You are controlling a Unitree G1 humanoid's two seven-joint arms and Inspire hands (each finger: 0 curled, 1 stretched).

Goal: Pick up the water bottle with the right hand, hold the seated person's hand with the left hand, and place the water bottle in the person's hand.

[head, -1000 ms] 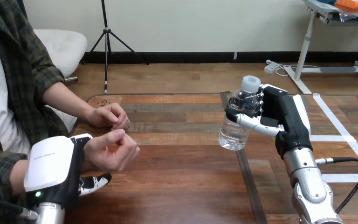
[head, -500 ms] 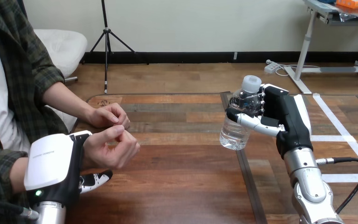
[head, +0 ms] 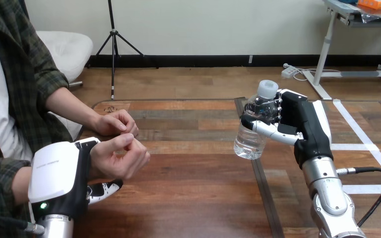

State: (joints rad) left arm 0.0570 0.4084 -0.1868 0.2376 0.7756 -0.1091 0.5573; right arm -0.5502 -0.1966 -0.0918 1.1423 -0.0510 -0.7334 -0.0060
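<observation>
1. At the table's (head: 193, 198) near-left corner, the left hand (head: 54, 173) is gripping the person's wrist (head: 95, 161), its fingers curling round it from above and below.
2. Just past that grip, the person's nearer hand (head: 121, 157) is curling loosely.
3. Right of the table's middle, the right hand (head: 297, 124) is clamping the water bottle (head: 250, 136), fingers wrapping its upper body. The bottle is tilting, well apart from the person's hands.
4. Toward the far-left corner, the person's farther hand (head: 114, 121) is resting, loosely curled.
</observation>
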